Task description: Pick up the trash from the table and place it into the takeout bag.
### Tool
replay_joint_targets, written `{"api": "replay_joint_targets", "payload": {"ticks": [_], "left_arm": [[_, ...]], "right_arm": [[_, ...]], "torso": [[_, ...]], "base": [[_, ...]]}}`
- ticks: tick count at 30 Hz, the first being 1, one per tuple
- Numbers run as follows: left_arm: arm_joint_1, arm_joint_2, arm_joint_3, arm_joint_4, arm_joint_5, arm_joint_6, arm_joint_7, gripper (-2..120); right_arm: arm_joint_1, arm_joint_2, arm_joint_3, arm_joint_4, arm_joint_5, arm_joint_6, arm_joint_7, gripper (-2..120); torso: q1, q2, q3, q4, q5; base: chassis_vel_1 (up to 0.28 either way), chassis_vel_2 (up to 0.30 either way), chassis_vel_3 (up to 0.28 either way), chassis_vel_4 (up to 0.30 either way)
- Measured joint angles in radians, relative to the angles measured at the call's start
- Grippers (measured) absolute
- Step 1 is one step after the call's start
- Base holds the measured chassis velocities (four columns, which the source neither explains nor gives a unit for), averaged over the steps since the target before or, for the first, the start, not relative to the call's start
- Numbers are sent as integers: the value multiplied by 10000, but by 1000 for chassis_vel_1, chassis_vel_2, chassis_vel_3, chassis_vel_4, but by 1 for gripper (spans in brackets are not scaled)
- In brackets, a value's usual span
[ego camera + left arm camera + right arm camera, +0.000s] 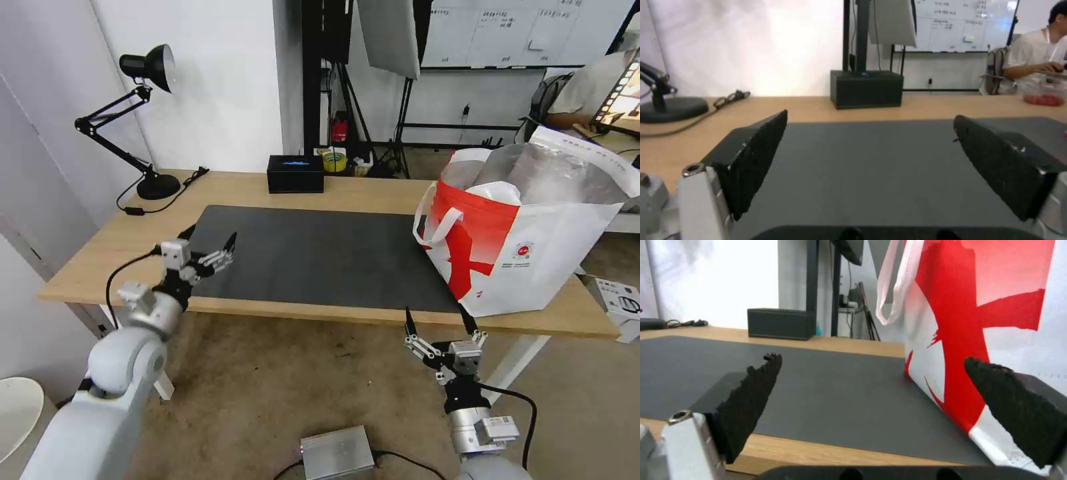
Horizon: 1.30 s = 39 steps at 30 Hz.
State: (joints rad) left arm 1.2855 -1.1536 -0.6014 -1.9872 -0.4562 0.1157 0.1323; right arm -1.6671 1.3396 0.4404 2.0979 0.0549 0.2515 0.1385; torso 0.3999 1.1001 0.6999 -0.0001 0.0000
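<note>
The takeout bag point(533, 253), white and red with a foil lining, stands open at the right end of the table point(267, 190), partly on the dark grey mat point(320, 253). Something white point(497, 192) pokes up inside it. My left gripper point(211, 235) hovers open over the mat's front left corner with nothing between its fingers. Above the table's front edge, my right gripper point(435, 311) is open just in front of the bag point(973, 306). In the left wrist view a clear tray with small red fruits point(1042, 97) shows far off, beyond the mat point(871, 156); what it rests on I cannot tell.
A black tissue box point(295, 173) sits at the table's back edge, and a black desk lamp point(143, 120) with its cable is at the back left. On the floor in front of the table lies a silver box point(337, 452). A white carton point(620, 300) lies right of the table.
</note>
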Motion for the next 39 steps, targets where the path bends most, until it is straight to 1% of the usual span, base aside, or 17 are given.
{"api": "replay_joint_targets", "payload": {"ticks": [1, 4, 7, 9, 11, 14, 20, 23, 27, 31, 39], "left_arm": [[0, 0, 0, 0, 0, 0, 0, 100], [604, -259, -134, -142, 216, -353, 220, 100], [826, -373, -148, -212, 299, -470, 222, 100], [1155, -624, -154, -321, 519, -787, 98, 100], [1240, -704, -159, -347, 602, -897, 70, 100], [1554, -1016, -191, -476, 908, -1265, 31, 100], [1854, -1246, -443, -708, 1074, -1406, 148, 100], [2015, -1317, -725, -629, 911, -1523, 493, 100], [2083, -1355, -723, -548, 916, -1642, 613, 100], [2141, -1501, -660, -460, 1024, -1801, 620, 100], [2178, -1567, -619, -475, 1080, -1950, 606, 100]], "right_arm": [[0, 0, 0, 0, 0, 0, 0, 100], [0, 0, 0, 0, 0, 0, 0, 100], [0, 0, 0, 0, 0, 0, 0, 100], [0, 1, 0, 0, 0, 0, 0, 100], [0, 0, 1, 0, 0, 0, 0, 100], [0, 0, 1, 0, 0, 0, 0, 100], [0, 0, 0, 0, 0, 0, 0, 100], [0, 0, 0, 0, 0, 0, 0, 100], [0, 0, 0, 0, 0, 0, 0, 100], [0, 0, 0, 0, 0, 0, -1, 100], [0, 0, 0, 0, 0, 0, 0, 100]], "torso": [[0, 0, 0, 0, 0], [0, 0, 0, 1, 0], [1, 0, 0, 1, 0], [1, 0, 0, 0, 1], [1, 0, 0, 0, 0], [1, 0, 1, 1, 0], [1, 0, 1, 0, 0], [1, 0, 1, 1, 0], [1, -1, 1, 0, 0], [1, -2, 1, 0, -1], [1, -2, 1, 0, 0]], "base": [[0, 0, 0, 0], [0, 0, 0, 0], [0, 0, 0, 0], [0, 0, 0, 0], [0, 0, 0, 0], [0, 0, 0, 0], [0, 0, 0, 0], [0, 0, 0, 0], [0, 0, 0, 0], [0, 0, 0, 0], [0, 0, 0, 0]]}}
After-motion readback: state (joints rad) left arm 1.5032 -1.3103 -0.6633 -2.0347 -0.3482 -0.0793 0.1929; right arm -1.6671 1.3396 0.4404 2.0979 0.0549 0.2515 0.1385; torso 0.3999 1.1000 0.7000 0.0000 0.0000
